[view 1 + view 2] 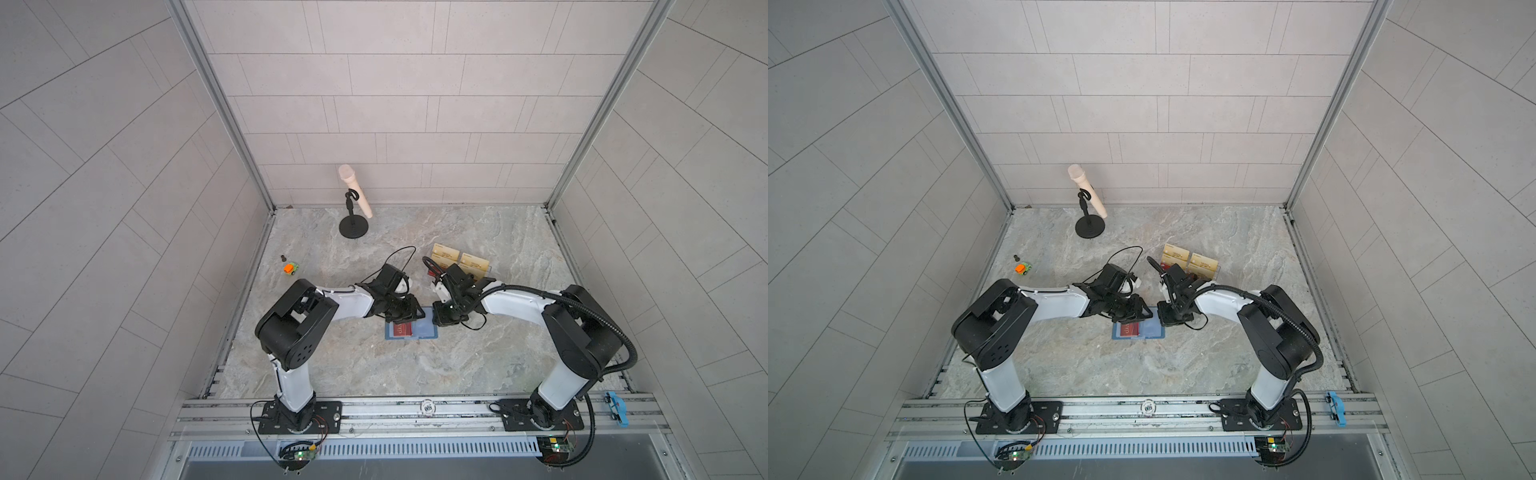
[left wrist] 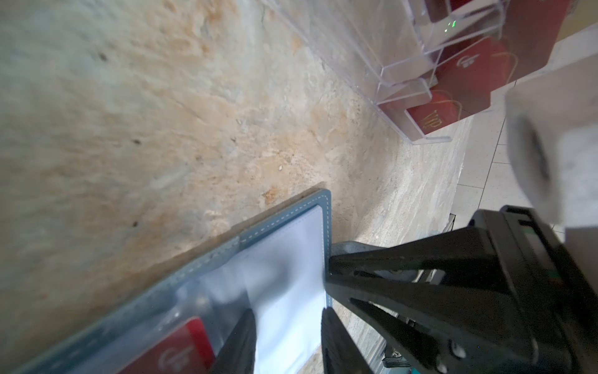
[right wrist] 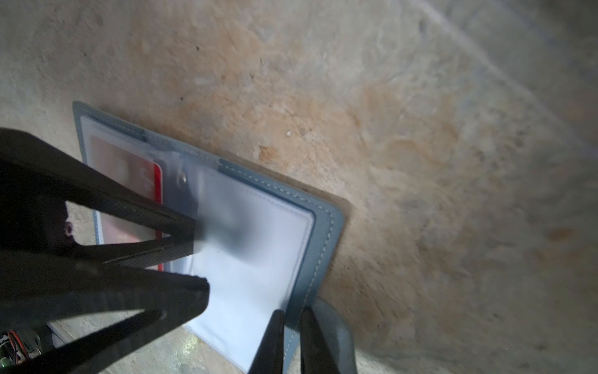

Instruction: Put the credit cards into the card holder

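— Step in hand?
— On the marbled counter [image 1: 374, 365], near centre, the stitched slate-blue card holder [image 1: 424, 330] is laid open. Its right cover edge is clamped by the right end effector [image 3: 292, 311]. The left end effector [image 2: 286, 312] is poised, jaws apart, over a clear sleeve.
— Next?
— One glossy red card [image 2: 181, 349] is sleeved; fetching another is judged due.

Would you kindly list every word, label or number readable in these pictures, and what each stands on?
"VIP": gold letters on a red plastic card in the clear acrylic tiered stand.
Blurred, unreadable: gold mark on the sleeved red card in the slate-blue leatherette wallet.
Too small: print on the pale gold cards; round white badge on the front rail.
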